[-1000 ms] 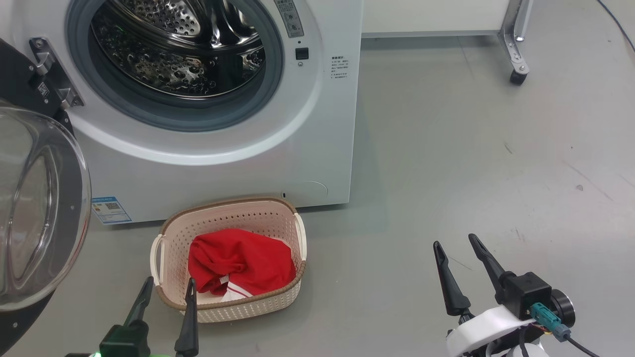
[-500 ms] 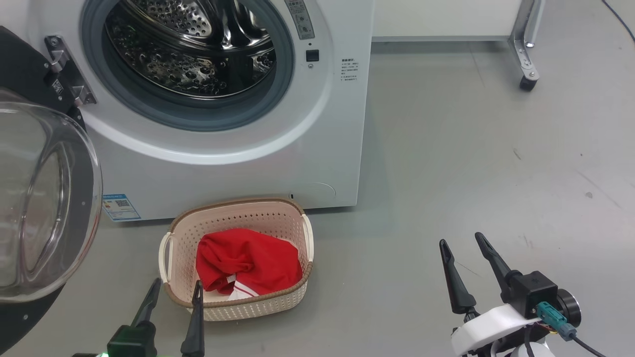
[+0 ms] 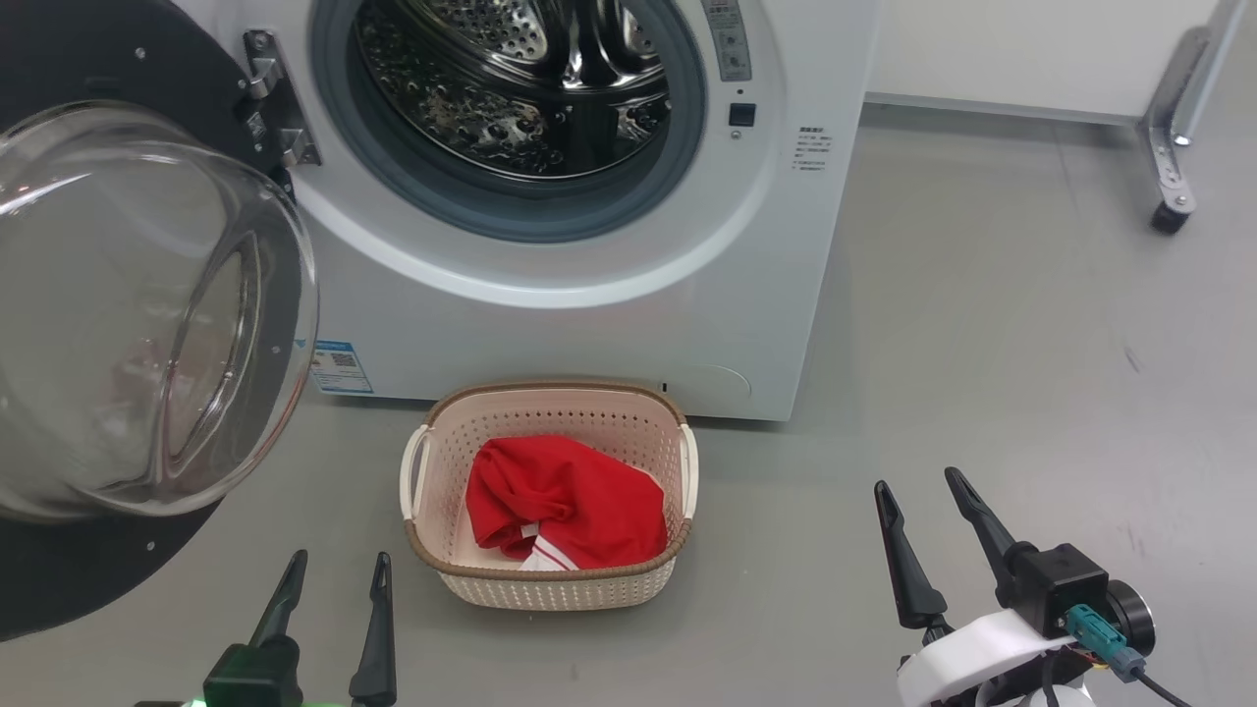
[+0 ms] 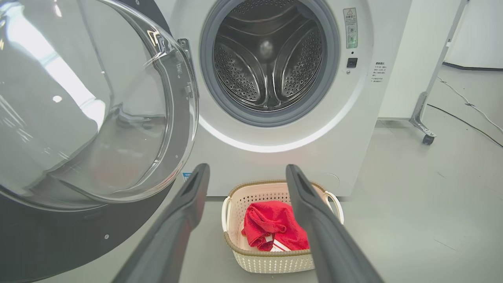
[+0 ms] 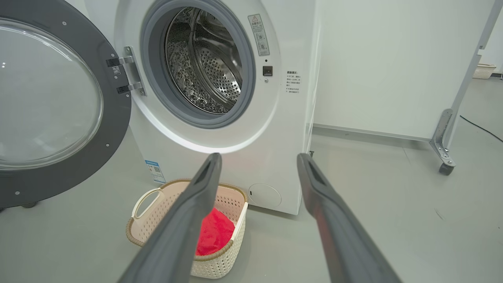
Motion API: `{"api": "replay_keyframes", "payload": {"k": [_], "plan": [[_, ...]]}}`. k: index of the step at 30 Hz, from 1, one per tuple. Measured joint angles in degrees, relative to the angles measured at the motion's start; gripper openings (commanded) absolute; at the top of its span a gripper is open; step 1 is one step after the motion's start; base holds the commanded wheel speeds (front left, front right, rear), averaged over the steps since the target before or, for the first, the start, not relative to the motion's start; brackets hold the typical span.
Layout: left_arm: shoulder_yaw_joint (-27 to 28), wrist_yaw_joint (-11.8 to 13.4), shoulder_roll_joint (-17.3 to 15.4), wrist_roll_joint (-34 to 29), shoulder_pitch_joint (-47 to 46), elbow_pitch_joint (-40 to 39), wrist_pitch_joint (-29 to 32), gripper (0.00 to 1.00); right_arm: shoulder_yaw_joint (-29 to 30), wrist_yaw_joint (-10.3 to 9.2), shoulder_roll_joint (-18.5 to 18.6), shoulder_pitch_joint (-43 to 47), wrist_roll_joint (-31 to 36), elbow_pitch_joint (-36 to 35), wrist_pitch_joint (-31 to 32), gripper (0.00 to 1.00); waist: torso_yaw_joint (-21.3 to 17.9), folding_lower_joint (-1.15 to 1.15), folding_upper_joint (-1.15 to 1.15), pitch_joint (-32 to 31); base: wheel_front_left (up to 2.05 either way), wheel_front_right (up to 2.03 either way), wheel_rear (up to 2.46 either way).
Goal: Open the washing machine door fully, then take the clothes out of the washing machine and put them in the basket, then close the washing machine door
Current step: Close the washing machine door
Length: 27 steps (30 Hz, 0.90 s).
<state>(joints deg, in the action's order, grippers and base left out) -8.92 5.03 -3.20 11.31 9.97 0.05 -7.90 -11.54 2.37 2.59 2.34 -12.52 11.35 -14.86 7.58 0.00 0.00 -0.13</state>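
Your camera swung toward black-rimmed glass door, next job; red striped garment in cream perforated basket; left gripper, right gripper gape empty.

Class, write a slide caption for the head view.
Door open, clothes in the basket, left claw and right claw open, empty.

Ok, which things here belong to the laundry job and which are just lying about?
Job: washing machine, washing machine door, clothes, basket.
Just lying about: white panel, wheeled metal leg, second basket far behind.
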Motion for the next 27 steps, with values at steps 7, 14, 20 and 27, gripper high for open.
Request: {"api": "replay_keyframes", "payload": {"k": [7,14,20,27], "plan": [[1.4,0.5,0.0,-0.1,0.0,0.0,-0.3,1.0,0.0,0.07,0.0,0.4,0.0,0.0,0.0,1.0,6.0,0.0,0.0,-0.1,0.0,0.0,0.0],[1.5,0.5,0.0,-0.3,0.0,0.0,-0.3,1.0,-0.2,0.1,-0.1,0.5,0.0,0.0,0.0,1.0,11.2,0.0,0.0,-0.4,0.0,0.0,0.0],[1.7,0.6,0.0,-0.3,0.0,0.0,-0.3,1.0,-0.5,0.11,-0.1,0.5,0.0,0.2,0.0,1.0,15.0,0.0,0.0,-0.8,0.0,0.0,0.0],[3.1,0.7,0.0,-0.2,0.1,0.0,-0.5,1.0,-2.2,0.59,-0.2,0.5,0.0,0.5,0.0,1.0,17.0,0.0,0.0,-1.2,0.0,0.0,0.0]]}}
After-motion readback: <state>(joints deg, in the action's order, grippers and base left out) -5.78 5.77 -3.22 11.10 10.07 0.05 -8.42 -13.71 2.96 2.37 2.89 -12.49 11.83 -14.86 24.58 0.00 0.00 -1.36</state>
